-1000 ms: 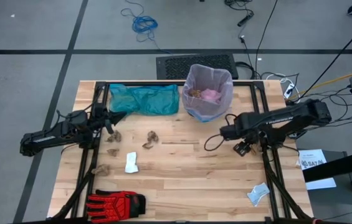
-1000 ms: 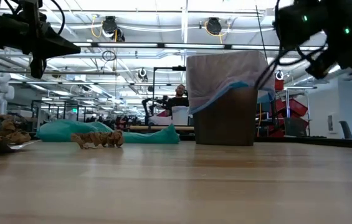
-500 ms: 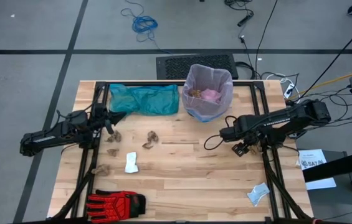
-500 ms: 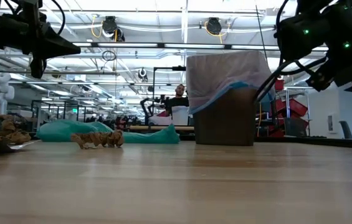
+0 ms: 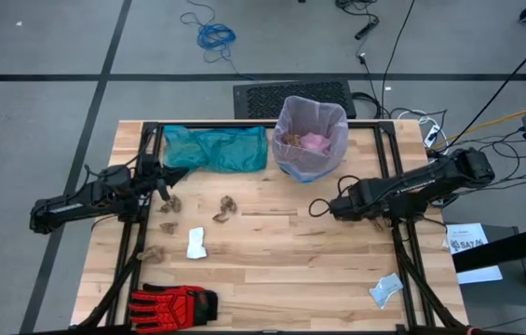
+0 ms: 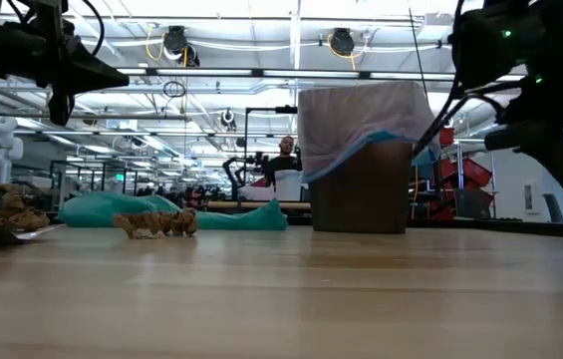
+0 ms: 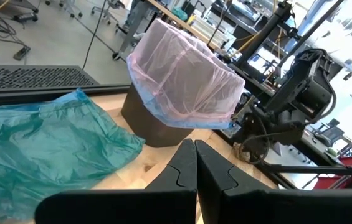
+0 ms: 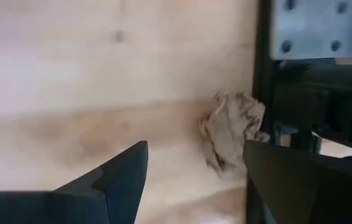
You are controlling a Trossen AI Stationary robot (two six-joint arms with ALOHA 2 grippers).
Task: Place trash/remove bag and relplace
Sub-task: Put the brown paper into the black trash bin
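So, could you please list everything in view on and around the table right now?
bin: one, dark, back middle of table
the bag: one, pale pink-lavender, lining the bin
teal bag: one, teal-green, flat at back left
crumpled brown paper: several wads, tan, left-centre; one more beside the right gripper
white scraps: two, white, front-centre and front right
glove: one, red and black, front left edge
left gripper: one, dark, shut, by the teal bag
right gripper: one, dark, open, low over the table's right side
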